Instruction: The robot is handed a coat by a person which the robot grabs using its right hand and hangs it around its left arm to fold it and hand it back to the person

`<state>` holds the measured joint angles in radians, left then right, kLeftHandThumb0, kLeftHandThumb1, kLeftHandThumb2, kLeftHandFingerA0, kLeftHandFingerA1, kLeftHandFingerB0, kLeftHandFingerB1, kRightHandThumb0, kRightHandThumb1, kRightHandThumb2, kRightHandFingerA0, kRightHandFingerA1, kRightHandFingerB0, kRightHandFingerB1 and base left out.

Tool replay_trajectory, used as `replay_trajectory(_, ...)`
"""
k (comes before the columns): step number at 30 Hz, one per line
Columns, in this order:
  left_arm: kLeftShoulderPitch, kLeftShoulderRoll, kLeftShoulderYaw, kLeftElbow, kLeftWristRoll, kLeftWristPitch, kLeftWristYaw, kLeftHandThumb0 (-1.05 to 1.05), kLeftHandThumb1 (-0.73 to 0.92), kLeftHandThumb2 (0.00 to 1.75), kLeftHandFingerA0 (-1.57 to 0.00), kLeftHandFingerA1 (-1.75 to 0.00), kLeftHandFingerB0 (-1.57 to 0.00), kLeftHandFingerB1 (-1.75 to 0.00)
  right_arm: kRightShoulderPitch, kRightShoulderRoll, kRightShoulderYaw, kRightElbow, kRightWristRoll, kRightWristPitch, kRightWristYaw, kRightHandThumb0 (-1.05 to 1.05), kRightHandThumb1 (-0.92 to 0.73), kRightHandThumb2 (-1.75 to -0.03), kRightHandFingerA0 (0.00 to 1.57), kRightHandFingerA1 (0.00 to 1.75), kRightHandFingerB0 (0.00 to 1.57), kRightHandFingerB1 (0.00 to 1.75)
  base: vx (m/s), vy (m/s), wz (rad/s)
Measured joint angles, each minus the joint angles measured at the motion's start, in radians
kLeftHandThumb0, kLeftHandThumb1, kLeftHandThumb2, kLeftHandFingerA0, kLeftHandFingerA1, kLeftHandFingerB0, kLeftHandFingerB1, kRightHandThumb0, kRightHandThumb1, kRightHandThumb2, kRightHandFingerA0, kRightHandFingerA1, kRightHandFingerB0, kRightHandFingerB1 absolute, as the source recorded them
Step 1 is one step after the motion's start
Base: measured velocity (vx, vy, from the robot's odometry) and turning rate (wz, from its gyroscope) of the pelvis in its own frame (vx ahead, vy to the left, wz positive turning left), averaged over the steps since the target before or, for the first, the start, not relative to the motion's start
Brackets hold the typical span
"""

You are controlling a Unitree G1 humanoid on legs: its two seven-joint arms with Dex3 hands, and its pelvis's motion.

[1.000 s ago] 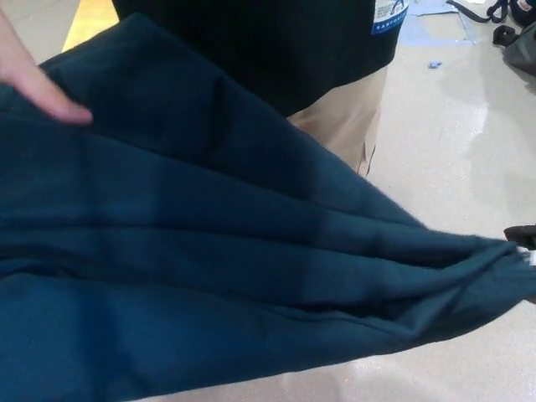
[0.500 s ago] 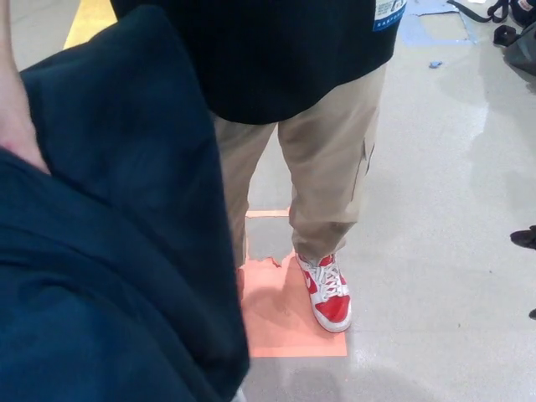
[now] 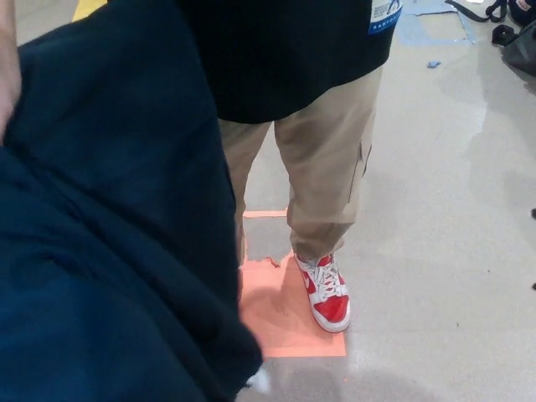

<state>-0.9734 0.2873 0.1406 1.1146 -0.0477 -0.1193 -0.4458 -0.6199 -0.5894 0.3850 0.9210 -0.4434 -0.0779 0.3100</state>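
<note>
The dark teal coat (image 3: 109, 251) fills the left half of the head view in a thick bunch with deep folds. It hangs down to the bottom edge. Whatever carries it is hidden beneath the cloth, and my left hand does not show. A person's hand (image 3: 7, 75) rests on the coat at the top left edge. Only a thin black sliver of my right hand (image 3: 533, 213) shows at the right edge, well apart from the coat.
The person stands close in front, in a black top (image 3: 293, 50), khaki trousers (image 3: 322, 176) and a red and white shoe (image 3: 328, 293) on an orange floor patch (image 3: 285, 331). Grey floor lies to the right, with dark bags (image 3: 519, 42) at the top right.
A second ago the coat stretched across to my right hand. That end has since dropped and the coat has gathered at the left. My right hand has drawn back to the picture's edge.
</note>
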Motion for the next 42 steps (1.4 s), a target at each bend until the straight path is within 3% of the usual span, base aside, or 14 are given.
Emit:
replay_trajectory(3, -0.002, 0.000, 0.006, -0.012, -0.005, 0.000, -0.003, -0.73, 0.57, 0.90, 0.00, -0.35, -0.11, -0.40, 0.018, 0.087, -0.039, 0.092, 0.013, 0.008, -0.053, -0.83, -0.64, -0.92, 0.00, 0.05, 0.00, 0.05, 0.00, 0.000, 0.00)
replay_trajectory(5, -0.002, 0.000, 0.010, -0.021, -0.009, 0.000, -0.007, -0.35, 0.50, 1.04, 0.00, -0.49, 0.00, -0.46, 0.035, 0.143, -0.058, 0.155, 0.018, 0.018, -0.086, -0.83, -0.65, -0.95, 0.00, 0.07, 0.00, 0.08, 0.00, 0.000, 0.00)
replay_trajectory(8, 0.001, 0.002, 0.018, -0.040, -0.014, 0.000, -0.011, -0.66, 0.55, 0.91, -0.02, -0.39, -0.09, -0.41, 0.053, 0.207, -0.090, 0.230, 0.025, 0.036, -0.132, -0.85, -0.70, -0.97, 0.00, 0.05, 0.00, 0.06, 0.00, 0.000, 0.00)
replay_trajectory(9, 0.003, 0.003, 0.021, -0.047, -0.015, 0.000, -0.013, -0.64, 0.76, 0.65, -0.12, -0.28, -0.15, -0.27, 0.061, 0.229, -0.102, 0.259, 0.028, 0.042, -0.150, -0.83, -0.70, -0.97, 0.00, 0.06, 0.00, 0.07, 0.00, 0.000, 0.00)
replay_trajectory(11, 0.012, 0.005, 0.026, -0.064, -0.018, 0.000, -0.018, -0.77, 0.57, 0.88, 0.00, -0.37, -0.11, -0.38, 0.076, 0.259, -0.122, 0.307, 0.035, 0.054, -0.180, -0.83, -0.71, -0.97, 0.00, 0.05, 0.00, 0.06, 0.00, 0.000, 0.00)
replay_trajectory(27, 0.074, -0.019, 0.020, -0.154, -0.036, 0.005, -0.038, -0.70, 0.55, 0.90, -0.03, -0.39, -0.02, -0.30, 0.148, 0.267, -0.118, 0.404, 0.038, 0.091, -0.210, -0.81, -0.72, -0.98, 0.00, 0.05, 0.00, 0.05, 0.00, 0.000, 0.00)
replay_trajectory(28, 0.078, -0.020, 0.020, -0.154, -0.037, 0.005, -0.038, -0.70, 0.55, 0.89, -0.03, -0.40, -0.01, -0.30, 0.152, 0.265, -0.117, 0.406, 0.038, 0.092, -0.208, -0.70, -0.85, -0.66, 0.00, 0.00, 0.00, 0.00, 0.00, 0.000, 0.00)
replay_trajectory(29, 0.081, -0.023, 0.020, -0.155, -0.038, 0.005, -0.038, -0.69, 0.56, 0.89, -0.02, -0.41, 0.00, -0.29, 0.156, 0.262, -0.113, 0.407, 0.037, 0.092, -0.207, -0.79, -0.72, -0.92, 0.00, 0.00, 0.00, 0.00, 0.00, 0.000, 0.00)
replay_trajectory(34, 0.104, -0.026, 0.022, -0.166, -0.045, 0.006, -0.039, -0.64, 0.56, 0.88, -0.06, -0.42, -0.02, -0.35, 0.170, 0.247, -0.108, 0.411, 0.034, 0.094, -0.198, -0.86, -0.76, -1.01, 0.00, 0.03, 0.00, 0.03, 0.00, 0.000, 0.00)
replay_trajectory(35, 0.107, -0.026, 0.022, -0.167, -0.046, 0.007, -0.039, -0.64, 0.71, 0.63, -0.13, -0.31, -0.09, -0.25, 0.172, 0.247, -0.108, 0.411, 0.035, 0.095, -0.198, -0.88, -0.76, -1.01, 0.00, 0.02, 0.00, 0.01, 0.00, 0.000, 0.00)
replay_trajectory(36, 0.114, -0.026, 0.023, -0.169, -0.048, 0.010, -0.039, -0.66, 0.52, 0.88, -0.07, -0.44, 0.00, -0.34, 0.175, 0.247, -0.110, 0.412, 0.035, 0.097, -0.197, -0.87, -0.75, -1.00, 0.00, 0.02, 0.00, 0.02, 0.00, 0.000, 0.00)
replay_trajectory(38, 0.132, -0.026, 0.024, -0.180, -0.051, 0.013, -0.039, -0.60, 0.72, 0.65, -0.15, -0.32, -0.08, -0.24, 0.180, 0.247, -0.115, 0.411, 0.038, 0.099, -0.197, -0.85, -0.76, -1.01, 0.00, 0.04, 0.00, 0.03, 0.00, 0.000, 0.00)
replay_trajectory(39, 0.143, -0.026, 0.024, -0.188, -0.052, 0.013, -0.039, -0.34, 0.53, 1.05, 0.00, -0.48, 0.00, -0.49, 0.182, 0.247, -0.116, 0.411, 0.039, 0.101, -0.197, -0.86, -0.76, -1.00, 0.00, 0.03, 0.00, 0.02, 0.00, 0.000, 0.00)
replay_trajectory(42, 0.184, -0.026, 0.026, -0.207, -0.054, 0.013, -0.040, -0.35, 0.49, 1.03, 0.00, -0.48, 0.00, -0.49, 0.187, 0.247, -0.117, 0.410, 0.039, 0.105, -0.197, -0.80, -0.74, -1.01, 0.00, 0.09, 0.00, 0.08, 0.00, 0.000, 0.00)
